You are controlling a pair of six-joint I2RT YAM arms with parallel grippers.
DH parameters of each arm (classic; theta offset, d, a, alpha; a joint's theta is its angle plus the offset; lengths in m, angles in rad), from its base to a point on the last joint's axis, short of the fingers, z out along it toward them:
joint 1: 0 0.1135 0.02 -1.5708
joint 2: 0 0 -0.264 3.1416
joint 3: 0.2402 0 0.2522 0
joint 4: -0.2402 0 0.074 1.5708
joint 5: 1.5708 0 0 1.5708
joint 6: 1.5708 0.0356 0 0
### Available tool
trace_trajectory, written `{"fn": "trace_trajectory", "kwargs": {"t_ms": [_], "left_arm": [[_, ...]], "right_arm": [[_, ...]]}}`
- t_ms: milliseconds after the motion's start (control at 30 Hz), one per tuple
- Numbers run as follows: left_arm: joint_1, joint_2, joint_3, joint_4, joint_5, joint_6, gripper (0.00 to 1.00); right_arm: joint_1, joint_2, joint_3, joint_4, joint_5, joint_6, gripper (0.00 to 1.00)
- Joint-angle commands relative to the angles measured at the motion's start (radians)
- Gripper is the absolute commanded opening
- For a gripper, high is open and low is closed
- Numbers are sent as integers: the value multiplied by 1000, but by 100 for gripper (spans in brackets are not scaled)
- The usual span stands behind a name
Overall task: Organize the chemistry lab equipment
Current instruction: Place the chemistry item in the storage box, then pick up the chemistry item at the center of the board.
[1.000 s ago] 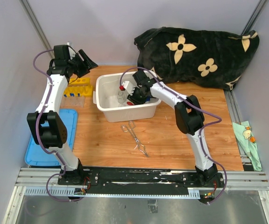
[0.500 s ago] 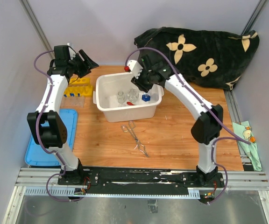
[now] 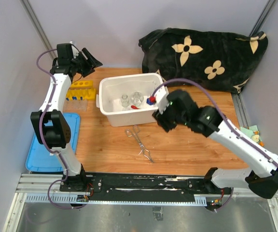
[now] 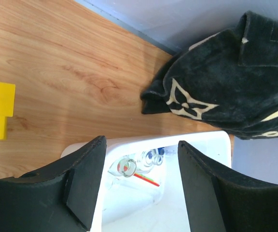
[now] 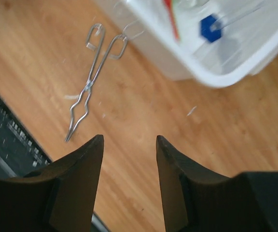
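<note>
We find most of the glassware inside the white plastic bin (image 3: 132, 118), which sits at the middle of the wooden table (image 3: 187, 140). Two small clear glass beakers (image 3: 125, 100) stand side by side on its floor. From above we cannot tell whether either is really a flask. The thin red-orange tool (image 3: 136, 107) lies flat just in front of them, and the blue-based glass piece (image 3: 150, 101) rests at the bin's right wall, its hexagonal blue foot clear in the right wrist view.

The metal tweezers (image 3: 140, 141), scissor-shaped wire with looped handles, lie on bare wood just in front of the bin. The yellow holed tube rack (image 3: 81, 90), a blocky plastic piece, stands left of the bin. The blue-capped tubes (image 3: 76, 99) lie just in front of it, too small to count.

The right gripper (image 3: 159, 118) hovers over the wood at the bin's near right corner, jaws apart with nothing between them. The left gripper (image 3: 88, 60) hangs high over the table's far left corner, jaws likewise apart and empty.

A flat blue lid (image 3: 33, 154) lies at the left edge, partly hidden by the left arm. The black flower-patterned blanket (image 3: 206, 53), plush and bunched, fills the far right corner.
</note>
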Motion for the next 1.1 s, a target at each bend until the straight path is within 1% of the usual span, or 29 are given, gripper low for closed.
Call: {"fn": "trace_trajectory", "kwargs": {"t_ms": [0,133,233,367,467,633,833,933,1067], "left_arm": [[7,-42,33,10,10,13,65],[6,-116,3,15,4,36,63],[-9,-202,-70,49,13,74,58],[-48,-352,-207,86,-55,132,58],[-55,-432,-264,80,-112,156,59],[-55,-464,-264,39,-148,181,60],[-55,-492,-271,29,-155,182,60],[-55,-490,-271,30,-146,177,61],[-56,-485,-267,30,-140,177,61]], "right_arm": [[170,-62,-205,-5,144,180,50],[249,-67,-308,-11,180,230,51],[265,-46,-357,-18,196,239,51],[266,-8,-394,4,178,227,53],[268,48,-391,17,144,201,55],[274,154,-364,13,99,138,58],[285,197,-387,44,41,123,58],[286,216,-388,57,25,102,57],[294,269,-341,31,-13,83,55]]}}
